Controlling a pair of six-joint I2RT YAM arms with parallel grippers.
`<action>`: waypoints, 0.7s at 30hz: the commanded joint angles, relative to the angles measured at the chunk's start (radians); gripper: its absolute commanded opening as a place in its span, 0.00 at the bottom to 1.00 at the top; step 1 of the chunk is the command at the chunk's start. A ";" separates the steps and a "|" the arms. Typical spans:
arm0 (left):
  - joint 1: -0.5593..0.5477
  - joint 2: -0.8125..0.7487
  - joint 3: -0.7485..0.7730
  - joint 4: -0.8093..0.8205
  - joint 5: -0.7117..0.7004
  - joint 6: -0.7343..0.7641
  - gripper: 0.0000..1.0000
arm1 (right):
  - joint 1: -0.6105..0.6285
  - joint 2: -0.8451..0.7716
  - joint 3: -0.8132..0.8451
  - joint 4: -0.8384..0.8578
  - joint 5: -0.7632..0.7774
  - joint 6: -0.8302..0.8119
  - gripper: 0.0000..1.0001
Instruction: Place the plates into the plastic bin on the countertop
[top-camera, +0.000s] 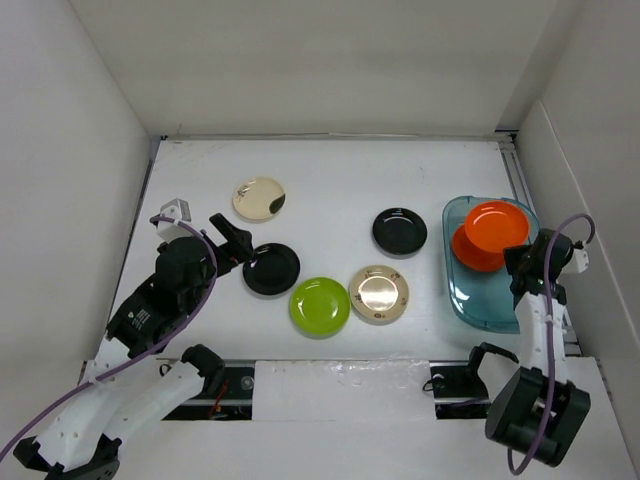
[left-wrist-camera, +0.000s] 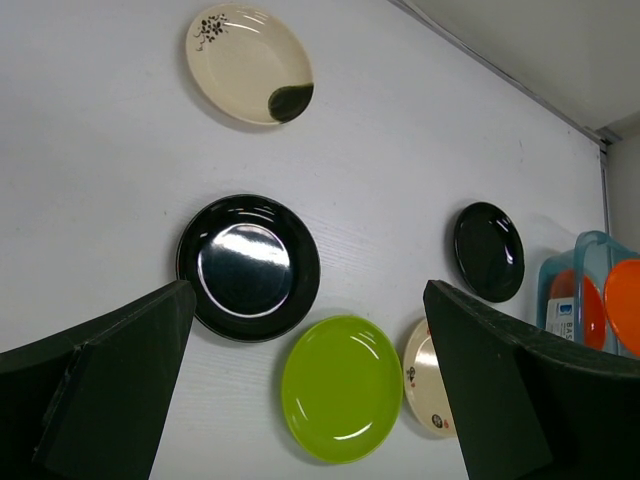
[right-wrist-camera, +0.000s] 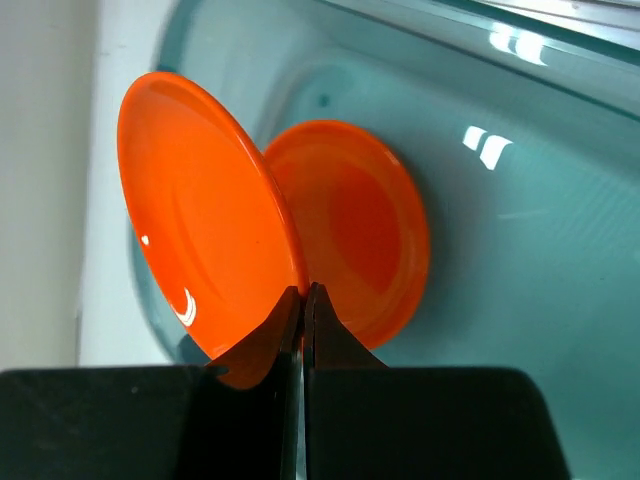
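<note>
Right gripper (right-wrist-camera: 303, 300) pinched tight on the rim of a glossy orange round plate (right-wrist-camera: 205, 250), held tilted over the translucent teal plastic bin (top-camera: 482, 305). A second orange plate (right-wrist-camera: 365, 230) lies on the bin floor.

Left gripper (left-wrist-camera: 308, 300) spread wide, carrying nothing, above a glossy black plate (left-wrist-camera: 248, 267).

On the white countertop (top-camera: 330, 175), outside the bin: that black one, another black plate (top-camera: 400, 231), lime green plate (top-camera: 320, 306), gold-beige plate (top-camera: 379, 294), cream plate with dark mark (top-camera: 259, 198).

Judged: one in, one at release, five left
</note>
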 joint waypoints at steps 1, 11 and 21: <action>0.005 -0.007 -0.006 0.032 0.003 0.018 1.00 | -0.013 0.092 0.032 0.034 0.046 0.011 0.00; 0.005 -0.007 -0.006 0.032 0.003 0.018 1.00 | -0.013 0.199 0.043 0.123 -0.055 -0.001 0.08; 0.005 0.002 -0.006 0.032 0.003 0.018 1.00 | -0.013 -0.124 0.072 -0.029 -0.014 -0.001 0.96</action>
